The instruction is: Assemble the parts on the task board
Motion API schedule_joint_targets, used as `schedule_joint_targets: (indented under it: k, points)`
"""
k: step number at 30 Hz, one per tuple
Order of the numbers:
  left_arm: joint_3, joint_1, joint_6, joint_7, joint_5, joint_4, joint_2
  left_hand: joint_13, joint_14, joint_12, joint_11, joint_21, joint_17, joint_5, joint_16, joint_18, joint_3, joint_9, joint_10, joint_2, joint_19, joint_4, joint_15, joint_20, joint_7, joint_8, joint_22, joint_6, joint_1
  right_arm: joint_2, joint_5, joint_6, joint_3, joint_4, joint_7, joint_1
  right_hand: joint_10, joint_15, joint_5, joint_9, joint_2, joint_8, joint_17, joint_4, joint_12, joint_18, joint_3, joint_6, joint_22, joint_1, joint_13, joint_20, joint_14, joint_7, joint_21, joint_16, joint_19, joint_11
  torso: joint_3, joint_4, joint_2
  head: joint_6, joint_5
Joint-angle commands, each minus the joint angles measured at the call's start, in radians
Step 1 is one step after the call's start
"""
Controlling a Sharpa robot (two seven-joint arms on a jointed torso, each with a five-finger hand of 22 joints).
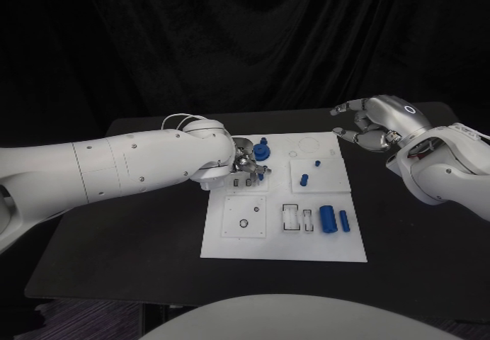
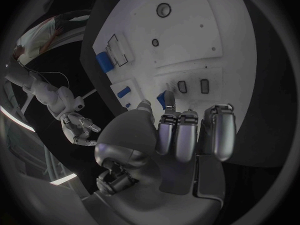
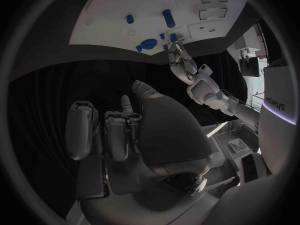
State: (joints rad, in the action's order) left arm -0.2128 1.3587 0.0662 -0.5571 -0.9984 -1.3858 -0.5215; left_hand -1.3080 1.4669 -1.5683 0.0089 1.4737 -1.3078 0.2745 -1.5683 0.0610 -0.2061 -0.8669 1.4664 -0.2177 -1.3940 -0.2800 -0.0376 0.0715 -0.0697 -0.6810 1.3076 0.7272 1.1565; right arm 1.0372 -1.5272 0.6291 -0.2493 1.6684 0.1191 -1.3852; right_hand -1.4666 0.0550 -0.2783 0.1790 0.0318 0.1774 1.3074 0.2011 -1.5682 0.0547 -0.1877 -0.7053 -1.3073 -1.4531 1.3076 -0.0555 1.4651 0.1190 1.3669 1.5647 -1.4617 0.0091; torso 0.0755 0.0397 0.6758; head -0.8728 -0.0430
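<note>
The left hand (image 1: 243,167) hovers over the far-left area of the white task board (image 1: 230,246), its fingers (image 2: 177,133) curled close together but holding nothing, a small blue part (image 2: 165,99) standing below their tips just beside two dark slots (image 2: 191,86) in the board. A larger blue gear-like part (image 1: 263,150) sits just beyond the hand. Across the board, the right hand (image 1: 376,124) hovers above the bench (image 1: 122,241) off the far-right corner, fingers loosely apart and holding nothing. More blue parts lie on the board: two small pegs (image 1: 309,173) on the middle panel and a thick cylinder (image 1: 328,219) with a slimmer rod (image 1: 345,222) beside it near the front. The risk from here appears to be misalignment: if the small part, once pinched, meets its slot tilted, it could jam or slip from the fingertips, and the hand's bulk near the gear could knock that piece out of place.
</note>
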Motion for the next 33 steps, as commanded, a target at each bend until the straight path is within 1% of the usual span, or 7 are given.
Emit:
schedule_joint_targets:
  k: [1, 3, 6, 15, 28, 30, 33]
  points:
    - [0.001, -0.004, -0.024, 0.032, 0.001, 0.005, 0.003, -0.263, 0.104, -0.003, -0.005, -0.003, -0.263, 0.005, -0.003, -0.002, 0.007, -0.002, 0.104, 0.0, 0.0, 0.001, -0.006, -0.003, -0.002, 0.006, 0.035, -0.006, 0.009, 0.002, -0.002, -0.008, 0.001, 0.0, 0.018, 0.002, -0.104, -0.006, -0.005, -0.002, 0.002, 0.007, 0.258, -0.005, -0.003, -0.008, -0.003, -0.004, -0.202, -0.002, 0.263, -0.003, 0.104, -0.001, -0.003, -0.001, -0.031, 0.009, -0.0008, 0.0024, -0.001, 0.0, 0.004]
    - [0.001, -0.005, -0.028, 0.036, 0.001, 0.008, 0.003, -0.263, 0.104, -0.003, -0.005, -0.003, -0.263, 0.005, -0.003, -0.003, 0.007, -0.002, 0.104, 0.0, 0.0, 0.001, -0.006, -0.003, -0.002, 0.008, 0.036, -0.006, 0.009, 0.003, -0.002, -0.008, 0.001, 0.0, 0.019, 0.002, -0.104, -0.006, -0.005, -0.002, 0.002, 0.007, 0.258, -0.005, -0.003, -0.008, -0.003, -0.004, -0.202, -0.002, 0.263, -0.003, 0.104, -0.001, -0.003, -0.001, -0.031, 0.009, -0.001, 0.0027, -0.001, 0.0, 0.004]
    - [0.001, -0.006, -0.036, 0.048, 0.001, 0.011, 0.002, -0.263, 0.104, -0.003, -0.004, -0.003, -0.263, 0.005, -0.003, -0.002, 0.007, -0.002, 0.104, 0.0, 0.001, 0.0, -0.006, -0.003, -0.003, 0.011, 0.035, -0.006, 0.009, 0.004, -0.002, -0.009, 0.001, 0.0, 0.02, 0.002, -0.104, -0.006, -0.005, -0.002, 0.002, 0.007, 0.258, -0.005, -0.003, -0.008, -0.003, -0.004, -0.202, -0.003, 0.263, -0.003, 0.104, 0.0, -0.004, -0.001, -0.031, 0.01, -0.001, -0.0004, -0.001, 0.0, 0.001]
    - [0.001, -0.007, -0.038, 0.064, 0.001, 0.02, 0.006, -0.263, 0.104, -0.003, -0.004, -0.006, -0.263, 0.005, -0.003, -0.001, 0.007, -0.003, 0.104, 0.0, 0.004, -0.001, -0.005, -0.003, -0.003, 0.014, 0.03, -0.005, 0.009, 0.003, -0.002, -0.012, 0.001, 0.0, 0.025, 0.002, -0.104, -0.007, -0.005, -0.003, 0.0, 0.006, 0.257, -0.006, -0.003, -0.008, -0.006, -0.005, -0.202, -0.004, 0.263, -0.003, 0.104, 0.001, -0.005, -0.002, -0.031, 0.01, -0.001, 0.0004, -0.001, 0.0, 0.003]
    - [0.001, -0.012, -0.031, 0.074, 0.001, 0.055, 0.02, -0.263, 0.104, -0.003, -0.002, -0.01, -0.263, -0.002, -0.003, 0.0, 0.016, -0.008, 0.104, -0.001, 0.009, 0.002, -0.003, 0.0, -0.005, 0.04, 0.025, 0.003, 0.017, 0.0, -0.002, -0.019, 0.001, -0.003, 0.029, 0.003, -0.104, -0.008, -0.006, -0.004, -0.002, 0.006, 0.255, -0.008, -0.003, -0.007, -0.008, -0.006, -0.201, -0.006, 0.263, -0.004, 0.103, 0.002, -0.009, -0.004, -0.029, 0.011, -0.0005, -0.0002, -0.002, 0.0, 0.002]
    - [0.001, -0.013, -0.029, 0.074, 0.001, 0.057, 0.021, -0.263, 0.104, -0.003, -0.001, -0.011, -0.263, -0.015, -0.003, 0.0, 0.023, -0.014, 0.104, -0.001, 0.009, 0.005, -0.002, 0.0, -0.005, 0.052, 0.027, 0.011, 0.023, 0.0, -0.002, -0.019, 0.001, -0.002, 0.028, 0.003, -0.104, -0.008, -0.006, -0.004, -0.002, 0.006, 0.255, -0.008, -0.003, -0.007, -0.008, -0.006, -0.201, -0.006, 0.263, -0.004, 0.103, 0.002, -0.009, -0.004, -0.029, 0.011, -0.0006, -0.0001, -0.003, 0.0, 0.002]
    - [0.001, -0.015, -0.025, 0.074, 0.001, 0.06, 0.024, -0.263, 0.104, -0.003, -0.002, -0.012, -0.263, -0.021, -0.003, 0.0, 0.027, -0.017, 0.104, -0.001, 0.009, 0.007, -0.002, 0.001, -0.005, 0.057, 0.026, 0.015, 0.026, -0.001, -0.002, -0.018, 0.001, -0.002, 0.027, 0.003, -0.104, -0.008, -0.007, -0.004, -0.003, 0.005, 0.255, -0.009, -0.003, -0.007, -0.01, -0.007, -0.2, -0.008, 0.263, -0.004, 0.103, 0.002, -0.01, -0.004, -0.029, 0.012, -0.0003, -0.0006, -0.003, 0.0, 0.001]
